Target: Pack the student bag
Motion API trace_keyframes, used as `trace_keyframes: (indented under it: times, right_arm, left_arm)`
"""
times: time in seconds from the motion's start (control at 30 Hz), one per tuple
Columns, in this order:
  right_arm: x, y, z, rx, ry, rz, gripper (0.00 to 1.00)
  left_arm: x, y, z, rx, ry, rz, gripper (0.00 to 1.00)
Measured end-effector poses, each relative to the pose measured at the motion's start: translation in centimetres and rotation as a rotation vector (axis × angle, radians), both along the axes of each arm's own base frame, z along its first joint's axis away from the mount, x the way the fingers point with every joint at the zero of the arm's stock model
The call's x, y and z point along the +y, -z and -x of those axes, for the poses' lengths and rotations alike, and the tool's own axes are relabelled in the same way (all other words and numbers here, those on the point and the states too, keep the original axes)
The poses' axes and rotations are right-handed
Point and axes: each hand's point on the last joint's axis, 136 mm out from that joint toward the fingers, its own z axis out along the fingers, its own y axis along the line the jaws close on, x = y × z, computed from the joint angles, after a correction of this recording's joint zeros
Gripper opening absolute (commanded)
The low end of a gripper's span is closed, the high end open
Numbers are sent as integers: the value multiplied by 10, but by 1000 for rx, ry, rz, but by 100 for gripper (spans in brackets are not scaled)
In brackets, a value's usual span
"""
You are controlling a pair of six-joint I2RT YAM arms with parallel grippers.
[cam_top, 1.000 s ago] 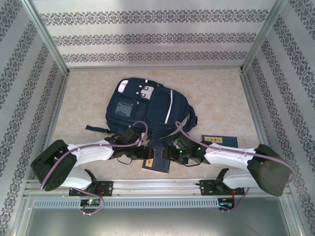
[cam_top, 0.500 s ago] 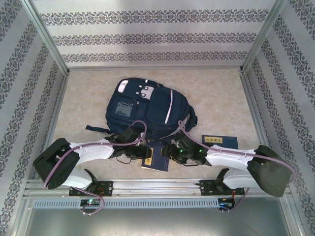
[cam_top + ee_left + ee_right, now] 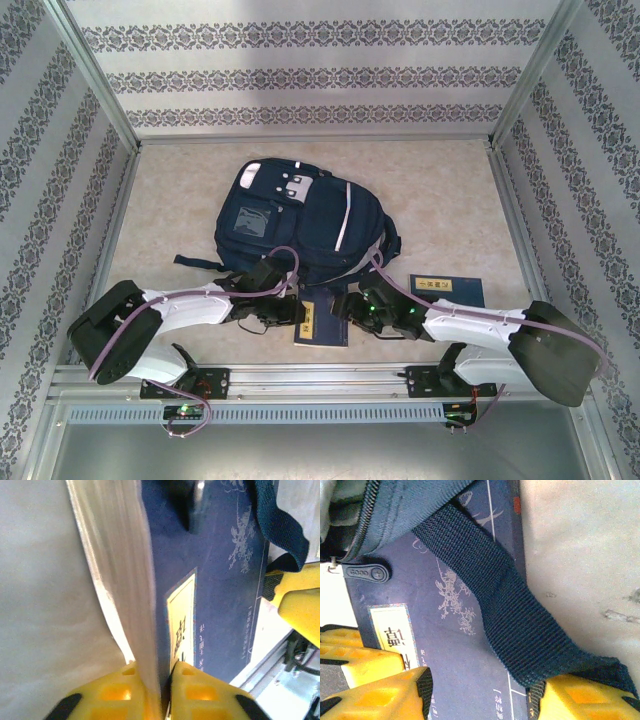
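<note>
Jaws of the left gripper [image 3: 159,674] clamp the blue book [image 3: 220,580] at bottom centre; right gripper [image 3: 482,687] jaws stand open over it, beside a strap [image 3: 490,590] of the student bag [image 3: 290,215].

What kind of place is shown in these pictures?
Probably a staged robot test cell, not a real room: wallpaper-printed panels in a metal frame enclose a tabletop, with the left arm and right arm bolted at its near edge.

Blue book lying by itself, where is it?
In the top view the book lies flat on the table, right side, just right of the student bag.
</note>
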Motion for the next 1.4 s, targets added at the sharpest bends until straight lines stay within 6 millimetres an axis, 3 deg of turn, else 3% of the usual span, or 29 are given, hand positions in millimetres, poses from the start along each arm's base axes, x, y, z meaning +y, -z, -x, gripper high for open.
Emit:
trace_keyframes:
  times: [0.07, 0.33, 0.57, 0.77, 0.9, 1.07, 1.13, 1.27, 1.3, 1.4]
  right_arm:
    - [-1, 0, -1, -4, 2, 2, 56]
    - [-7, -3, 0, -33, -6, 24, 62]
    - [-15, -17, 2, -79, -27, 4, 69]
    - [-31, -7, 14, -65, -18, -34, 73]
    - [-22, -13, 19, -54, -50, -97, 71]
    - [-7, -27, 16, -50, -37, -209, 60]
    - [-7, -27, 15, -35, -19, -223, 48]
    - [-8, -32, 11, -26, 37, -248, 15]
    - [-9, -37, 9, -27, 56, -264, 10]
    - [-12, -52, 8, -38, 94, -309, 3]
  left_arm:
    - [-1, -1, 0, 3, -2, 6, 0]
    - [-7, -6, -1, 12, -20, 50, 0]
    - [-15, -32, -2, -2, -42, 131, 0]
    - [-17, -47, -4, 3, -83, 183, 0]
    - [-19, -48, -5, 14, -100, 200, 0]
    - [-20, -48, -5, 30, -120, 227, 0]
    - [-20, -48, -5, 37, -126, 234, 0]
    - [-20, -47, -5, 43, -134, 235, 0]
    - [-20, -48, -5, 43, -135, 235, 3]
    - [-19, -56, -5, 13, -127, 241, 39]
